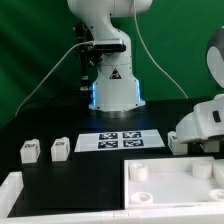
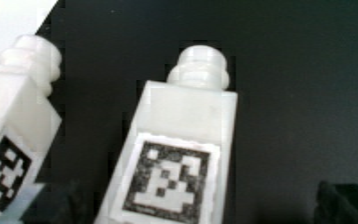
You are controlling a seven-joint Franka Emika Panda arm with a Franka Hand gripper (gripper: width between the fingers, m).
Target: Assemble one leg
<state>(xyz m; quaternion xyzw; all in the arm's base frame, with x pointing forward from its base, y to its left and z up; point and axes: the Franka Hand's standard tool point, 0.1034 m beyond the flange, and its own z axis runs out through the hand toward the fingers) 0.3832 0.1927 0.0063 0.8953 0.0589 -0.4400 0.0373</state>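
Observation:
In the wrist view a white leg [image 2: 176, 140] with a black-and-white tag lies on the black table, its stubby peg end pointing away. It lies between my dark fingertips [image 2: 350, 198], apart from both. My gripper [image 2: 190, 208] is open around its tagged end. A second leg [image 2: 16, 110] lies beside it. In the exterior view my gripper [image 1: 200, 125] hangs low at the exterior view's right, with a white leg [image 1: 177, 142] showing beside it. Two more legs [image 1: 30, 150] [image 1: 60, 148] stand at the exterior view's left.
The large white tray-like panel [image 1: 160, 200] with corner pegs lies in front at the exterior view's right. The marker board [image 1: 120, 140] lies in the middle before the robot base [image 1: 112, 85]. A white frame edge [image 1: 12, 190] runs along the front left.

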